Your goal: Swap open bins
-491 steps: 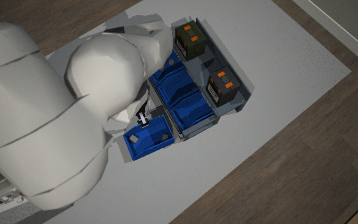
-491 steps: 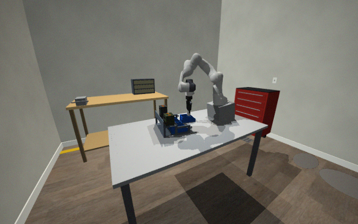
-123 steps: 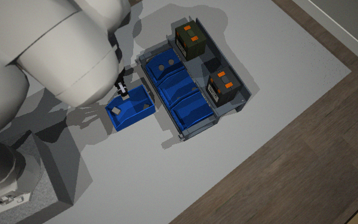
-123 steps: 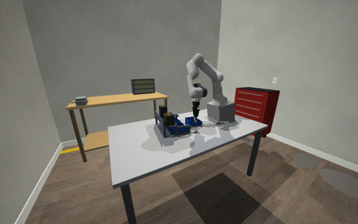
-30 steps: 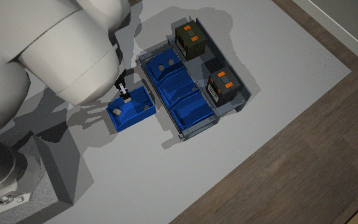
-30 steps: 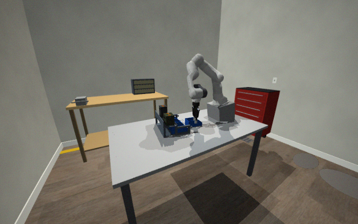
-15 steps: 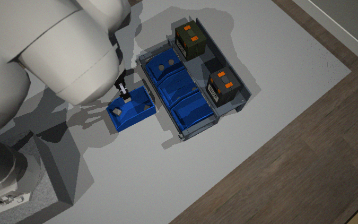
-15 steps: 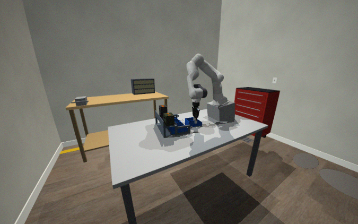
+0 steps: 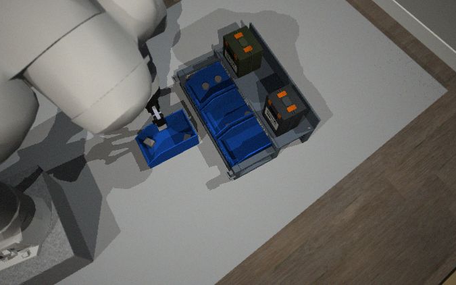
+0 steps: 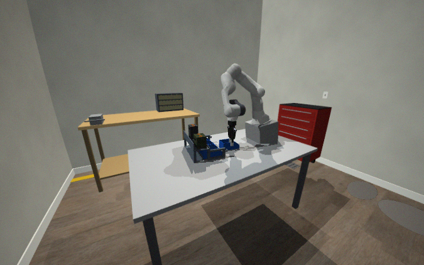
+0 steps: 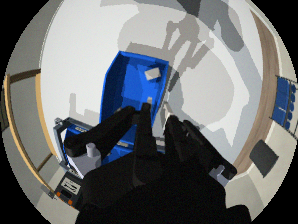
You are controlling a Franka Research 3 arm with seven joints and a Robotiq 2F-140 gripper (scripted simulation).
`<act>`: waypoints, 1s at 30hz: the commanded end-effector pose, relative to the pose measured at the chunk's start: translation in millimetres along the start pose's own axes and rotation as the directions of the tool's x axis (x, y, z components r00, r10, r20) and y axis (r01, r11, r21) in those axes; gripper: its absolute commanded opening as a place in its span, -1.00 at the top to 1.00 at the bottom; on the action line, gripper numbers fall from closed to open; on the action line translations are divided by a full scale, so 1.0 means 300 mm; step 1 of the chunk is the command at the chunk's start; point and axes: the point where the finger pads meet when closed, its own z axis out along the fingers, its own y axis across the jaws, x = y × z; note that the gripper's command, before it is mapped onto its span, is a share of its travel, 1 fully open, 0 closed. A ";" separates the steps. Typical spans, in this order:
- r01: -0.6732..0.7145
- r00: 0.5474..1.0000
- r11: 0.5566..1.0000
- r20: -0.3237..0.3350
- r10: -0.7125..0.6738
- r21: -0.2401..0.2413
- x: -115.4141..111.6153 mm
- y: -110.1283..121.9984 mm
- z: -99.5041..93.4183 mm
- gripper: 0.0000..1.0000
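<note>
On a gray table (image 9: 186, 219), a shelf (image 9: 252, 91) with three blue bins, the end one (image 9: 245, 141) bare inside. Just beside it, the open bin (image 9: 172, 143) flat on the table top, two gray parts (image 9: 148, 142) inside. At its side wall, the gripper (image 9: 159, 119), fingers slightly parted, holding nothing.

Blue open bin (image 9: 168, 138) standing on the white table (image 9: 194, 219) just in front of the shelf (image 9: 254, 92), holding two small grey parts (image 9: 148, 142). Three more blue bins sit side by side on the shelf: far bin (image 9: 209, 84) with two round parts, middle bin (image 9: 226, 109), near bin (image 9: 246, 141) empty.
</note>
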 end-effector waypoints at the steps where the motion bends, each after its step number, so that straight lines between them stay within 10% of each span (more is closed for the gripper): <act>1: -0.003 1.000 1.000 0.001 0.003 -0.001 -0.001 0.002 -0.005 0.69; 30: -0.003 1.000 1.000 0.001 0.003 -0.001 -0.001 0.002 -0.089 0.69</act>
